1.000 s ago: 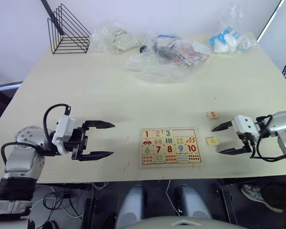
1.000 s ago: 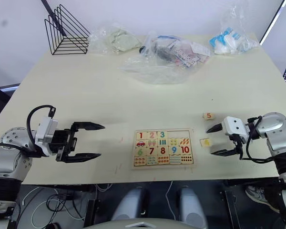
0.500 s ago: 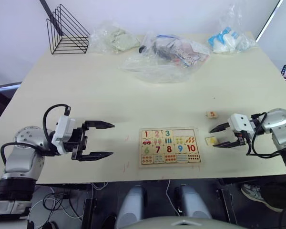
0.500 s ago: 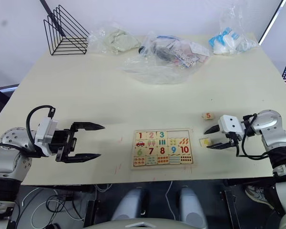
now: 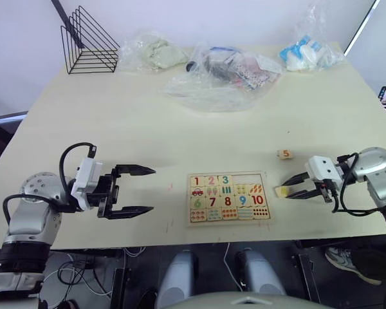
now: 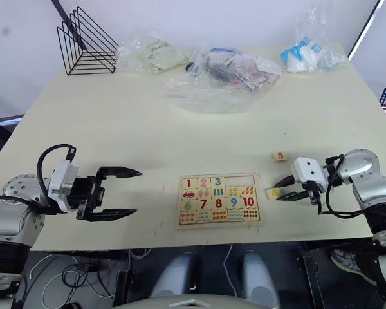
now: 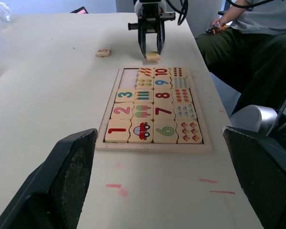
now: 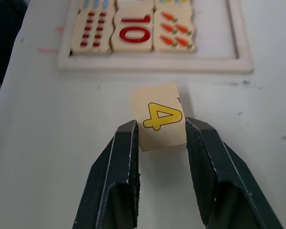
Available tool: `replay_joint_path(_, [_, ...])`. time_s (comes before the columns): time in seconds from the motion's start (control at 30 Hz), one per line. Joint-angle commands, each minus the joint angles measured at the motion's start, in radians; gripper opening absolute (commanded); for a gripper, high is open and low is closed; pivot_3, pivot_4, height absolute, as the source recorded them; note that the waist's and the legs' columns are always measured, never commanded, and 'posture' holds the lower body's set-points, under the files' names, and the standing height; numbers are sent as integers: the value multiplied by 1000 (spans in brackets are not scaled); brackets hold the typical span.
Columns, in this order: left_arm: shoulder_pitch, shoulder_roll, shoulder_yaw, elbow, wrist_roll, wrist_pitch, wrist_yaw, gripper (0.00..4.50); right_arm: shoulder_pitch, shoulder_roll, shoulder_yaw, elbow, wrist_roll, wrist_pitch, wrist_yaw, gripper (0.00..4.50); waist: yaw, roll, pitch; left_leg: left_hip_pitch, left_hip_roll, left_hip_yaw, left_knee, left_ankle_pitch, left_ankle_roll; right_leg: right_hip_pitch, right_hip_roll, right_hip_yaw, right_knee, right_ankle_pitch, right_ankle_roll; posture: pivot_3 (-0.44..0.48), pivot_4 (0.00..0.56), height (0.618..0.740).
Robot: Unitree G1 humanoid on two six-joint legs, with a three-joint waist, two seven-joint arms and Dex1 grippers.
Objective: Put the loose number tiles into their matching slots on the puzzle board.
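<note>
Right wrist view: right gripper (image 8: pixel 162 138) fingers clamped on tile 4 (image 8: pixel 158 116); lift level, then seat it in the board's (image 5: pixel 229 197) empty slot (image 5: pixel 246 179) at 12 o'clock; left gripper (image 5: pixel 145 190) fingers apart.

Bright, even overhead light. Soft shadows under my right gripper (image 8: pixel 157 138); my own fingers (image 7: pixel 69 176) blur up close. Mild glare on plastic bags (image 5: pixel 222 71). Table (image 5: pixel 148 129) edges bow slightly.
</note>
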Motion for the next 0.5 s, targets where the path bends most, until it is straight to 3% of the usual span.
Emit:
replay_joint_path(0.03, [11,-2,39,-35,-2,-1,-19,4500,15,-40,-36,-190,-15,148,-86,865,0,0,0,0,0,0,0,0,0,-1,0,0,0,0,0,0,150,740])
replay_joint_path(0.27, [36,-12,51,-55,2,5,-3,4500,-11,-21,3,-481,-17,436,-202,865,-1,0,0,-1,0,0,0,0,0,-1,0,0,0,0,0,0,150,740])
replay_joint_path(0.5, [43,-24,62,-69,10,14,2,4500,-144,52,120,-564,-113,650,-305,865,-4,0,0,-6,0,0,0,0,0,-6,0,0,1,0,0,0,150,740])
